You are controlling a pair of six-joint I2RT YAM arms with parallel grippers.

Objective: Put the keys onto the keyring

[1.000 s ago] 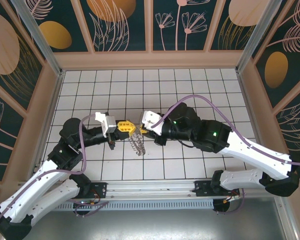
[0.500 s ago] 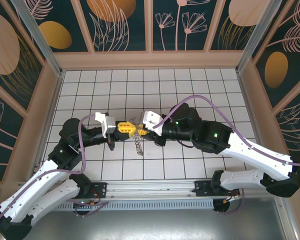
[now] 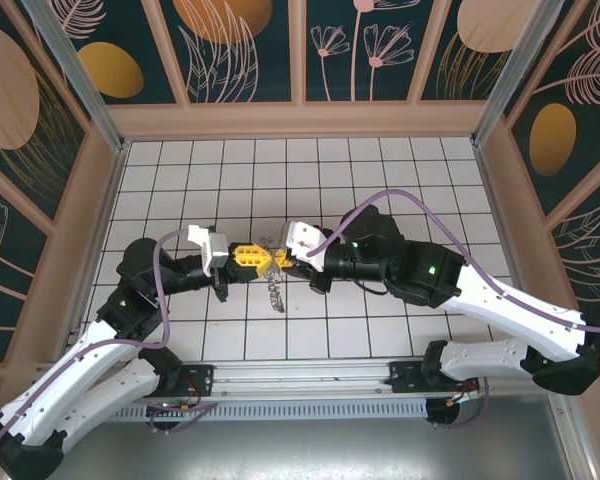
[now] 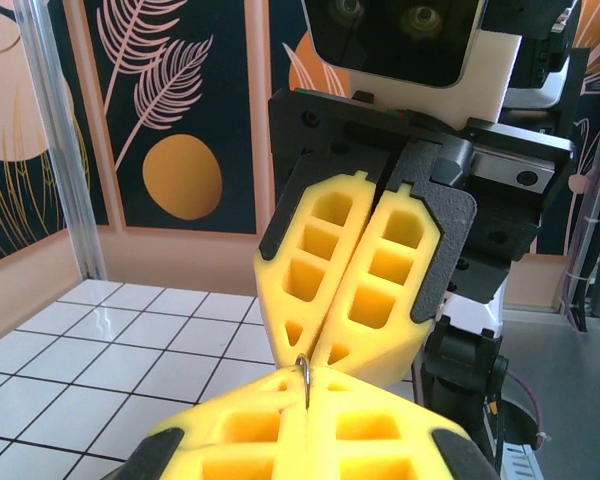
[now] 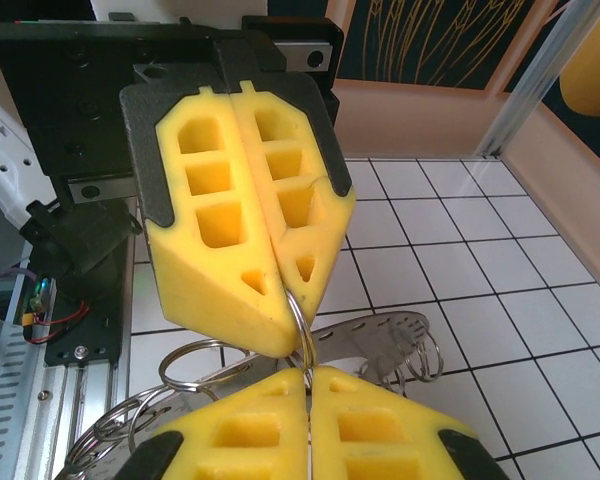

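Yellow-padded and tip to tip, found two hands: left hand (image 5: 283, 305) and right hand (image 5: 308, 385), both clamped tight on thin wire of one dangling keyring (image 5: 380, 345).

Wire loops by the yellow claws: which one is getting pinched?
The thin upright loop where the left gripper and right gripper meet tip to tip, both shut. The other loops hang loose on the keyring below.

white tiled table (image 3: 380, 180), dark grid lines
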